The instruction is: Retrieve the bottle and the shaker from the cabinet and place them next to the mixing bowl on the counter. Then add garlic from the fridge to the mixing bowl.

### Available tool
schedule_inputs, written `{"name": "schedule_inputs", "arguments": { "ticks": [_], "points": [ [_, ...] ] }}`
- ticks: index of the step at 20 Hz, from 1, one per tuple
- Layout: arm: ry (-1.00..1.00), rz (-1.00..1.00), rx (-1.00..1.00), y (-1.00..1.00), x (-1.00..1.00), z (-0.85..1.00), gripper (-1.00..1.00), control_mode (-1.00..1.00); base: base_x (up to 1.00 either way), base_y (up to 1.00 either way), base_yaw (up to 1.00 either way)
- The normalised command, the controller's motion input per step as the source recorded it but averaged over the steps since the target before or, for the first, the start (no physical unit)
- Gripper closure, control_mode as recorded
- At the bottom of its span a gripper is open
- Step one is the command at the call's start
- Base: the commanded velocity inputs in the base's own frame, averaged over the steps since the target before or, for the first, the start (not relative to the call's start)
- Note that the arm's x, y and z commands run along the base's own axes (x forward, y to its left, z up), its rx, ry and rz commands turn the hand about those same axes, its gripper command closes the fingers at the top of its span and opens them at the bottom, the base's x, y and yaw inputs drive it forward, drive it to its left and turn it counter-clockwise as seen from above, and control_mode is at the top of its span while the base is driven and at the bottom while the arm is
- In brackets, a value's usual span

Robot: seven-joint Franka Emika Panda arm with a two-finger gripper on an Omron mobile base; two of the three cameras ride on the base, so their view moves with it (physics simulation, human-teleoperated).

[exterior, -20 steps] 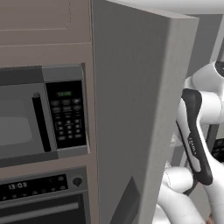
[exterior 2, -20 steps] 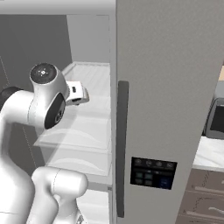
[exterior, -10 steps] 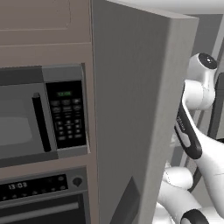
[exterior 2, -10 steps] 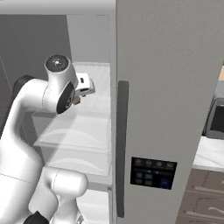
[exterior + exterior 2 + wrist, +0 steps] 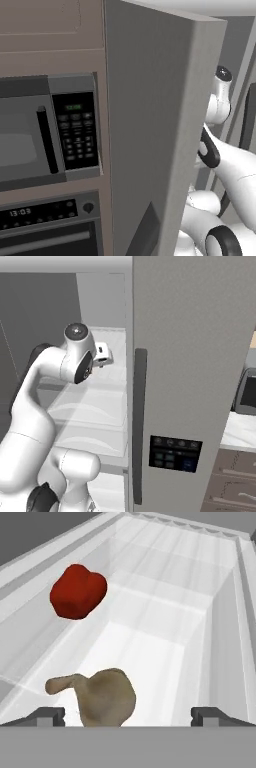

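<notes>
- Reaching into the open fridge (image 5: 107,406), we hold our gripper (image 5: 128,714) with jaws spread wide and empty.
- We see the garlic (image 5: 102,697) on the white shelf, between the fingertips.
- We see a red pepper (image 5: 78,591) farther back.

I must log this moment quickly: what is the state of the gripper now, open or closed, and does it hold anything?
Gripper: open, holding nothing; its fingertips stand wide apart on either side of the garlic on the fridge shelf.
</notes>
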Motion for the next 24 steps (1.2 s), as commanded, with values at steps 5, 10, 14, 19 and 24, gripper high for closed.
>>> {"name": "schedule_inputs", "arguments": {
  "ticks": [5,10,14,19,24],
  "points": [
    [0.00,0.00,0.00,0.02,0.48,-0.21,-1.00,-1.00,0.00,0.00,0.00],
    [0.08,0.00,0.00,0.10,0.28,-0.06,-1.00,-1.00,0.00,0.00,0.00],
    [0.12,0.00,0.00,0.05,0.02,-0.12,-1.00,-1.00,0.00,0.00,0.00],
    [0.12,-0.01,0.00,0.00,0.00,-0.11,-1.00,-1.00,0.00,0.00,0.00],
    [0.14,-0.10,0.00,0.00,-0.05,-0.12,-1.00,-1.00,0.00,0.00,0.00]
  ]
}}
